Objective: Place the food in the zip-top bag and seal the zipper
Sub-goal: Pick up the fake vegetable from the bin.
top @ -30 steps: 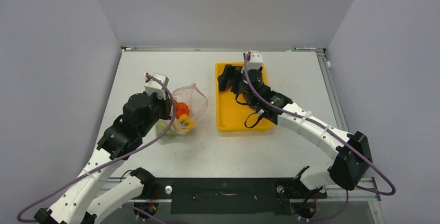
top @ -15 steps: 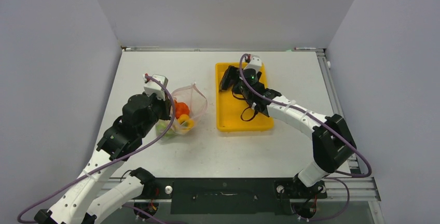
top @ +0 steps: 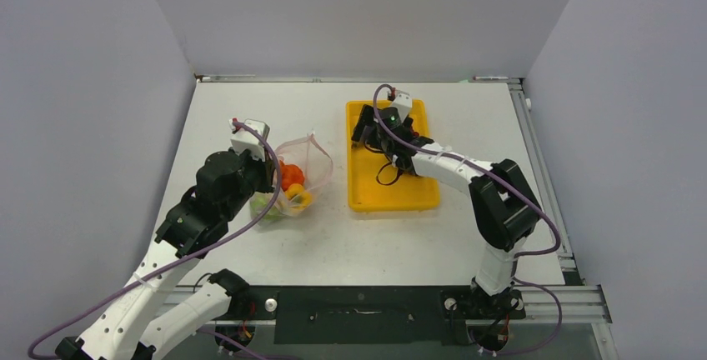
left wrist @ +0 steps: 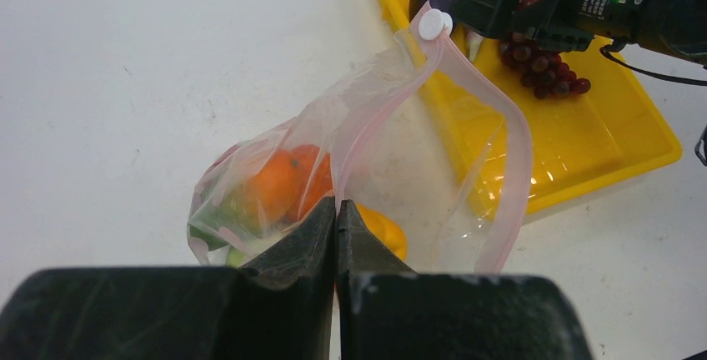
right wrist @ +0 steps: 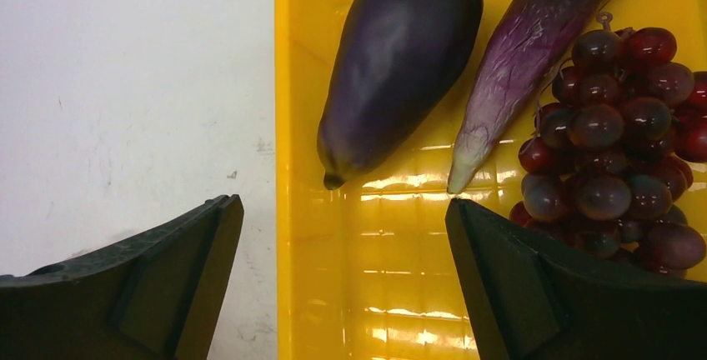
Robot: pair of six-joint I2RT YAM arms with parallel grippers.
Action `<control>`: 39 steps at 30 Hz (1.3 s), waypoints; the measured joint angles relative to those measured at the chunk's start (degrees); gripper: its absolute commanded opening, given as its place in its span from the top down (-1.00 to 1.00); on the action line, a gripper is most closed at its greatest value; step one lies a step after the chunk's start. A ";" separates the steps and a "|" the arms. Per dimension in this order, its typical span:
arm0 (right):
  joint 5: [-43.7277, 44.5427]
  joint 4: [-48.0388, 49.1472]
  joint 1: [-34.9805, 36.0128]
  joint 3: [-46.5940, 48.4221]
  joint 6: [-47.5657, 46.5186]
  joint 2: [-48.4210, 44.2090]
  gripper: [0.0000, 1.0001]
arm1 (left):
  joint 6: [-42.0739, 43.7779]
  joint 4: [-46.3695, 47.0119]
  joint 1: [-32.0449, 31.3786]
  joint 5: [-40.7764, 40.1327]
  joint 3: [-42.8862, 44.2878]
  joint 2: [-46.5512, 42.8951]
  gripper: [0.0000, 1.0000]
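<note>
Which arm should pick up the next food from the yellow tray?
The right. Its open right gripper hangs over the yellow tray near the fat eggplant, while the left gripper is shut on the zip-top bag.

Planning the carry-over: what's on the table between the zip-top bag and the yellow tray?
Nothing. In the top external view, only a bare strip of white table separates the zip-top bag from the yellow tray.

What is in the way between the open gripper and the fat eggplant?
Nothing visible. The right gripper is open at the yellow tray's edge, and the fat eggplant lies bare ahead; the thin eggplant sits beside it.
</note>
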 measured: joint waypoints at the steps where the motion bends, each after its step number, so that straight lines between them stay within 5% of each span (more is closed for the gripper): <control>1: -0.02 0.11 -0.37 0.61 0.48 0.83 -0.95 | 0.00 0.00 0.02 0.07 0.00 0.00 1.00; 33: -1.09 1.68 -4.63 15.23 4.13 19.02 -0.80 | 0.02 0.02 0.26 0.55 0.00 0.76 1.00; 39: -1.29 1.86 -4.94 15.26 4.72 20.13 -0.32 | 0.02 0.00 0.26 0.55 0.00 0.81 1.00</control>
